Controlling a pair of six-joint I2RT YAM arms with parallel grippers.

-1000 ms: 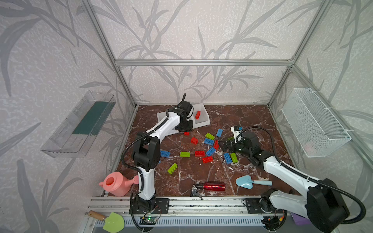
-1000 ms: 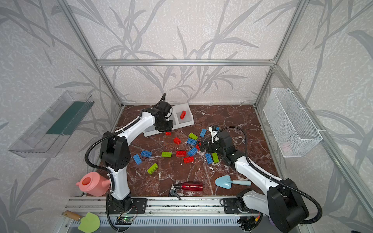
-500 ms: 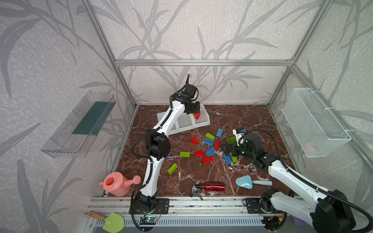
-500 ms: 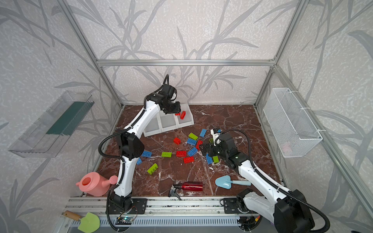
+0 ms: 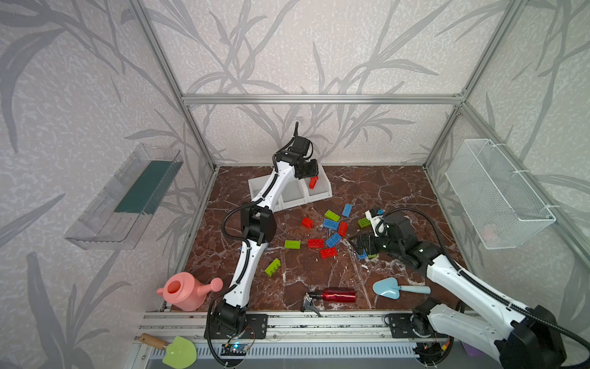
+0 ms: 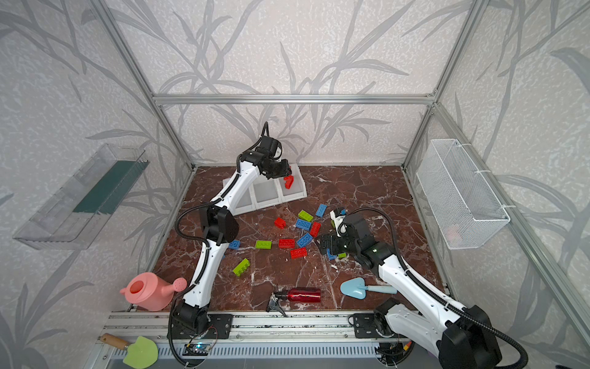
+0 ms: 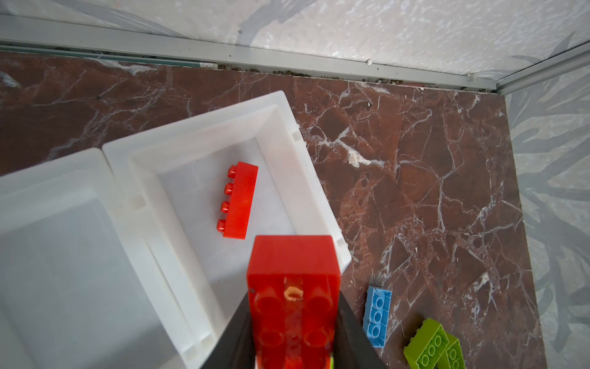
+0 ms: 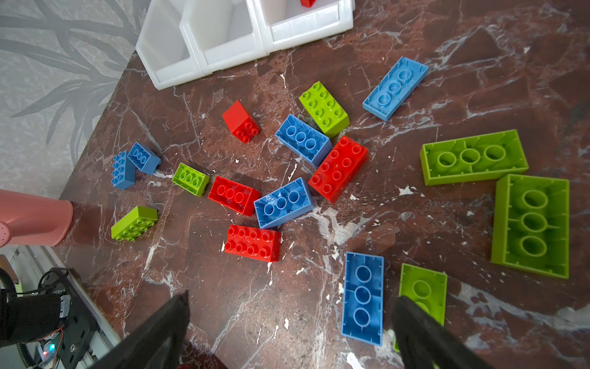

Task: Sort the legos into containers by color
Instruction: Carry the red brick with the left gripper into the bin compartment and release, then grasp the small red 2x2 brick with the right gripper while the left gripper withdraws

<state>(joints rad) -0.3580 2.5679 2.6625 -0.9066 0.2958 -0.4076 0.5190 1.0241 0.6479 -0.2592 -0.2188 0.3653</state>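
Legos lie scattered on the marble in front of the containers, and the sorting looks barely begun. One red brick sits inside the end bin, and the other two bins look empty. Left gripper hangs above that end bin, jaws clamped on a second red brick that pokes out over the bin's front corner. I'd call this the drop step. Next the jaws must part, perhaps after a nudge deeper over the bin so the brick clears the rim. Right gripper, well out in front of the containers, hovers low with jaws spread wide and nothing held. A blue brick lies between them near one finger, a green brick just beside it.
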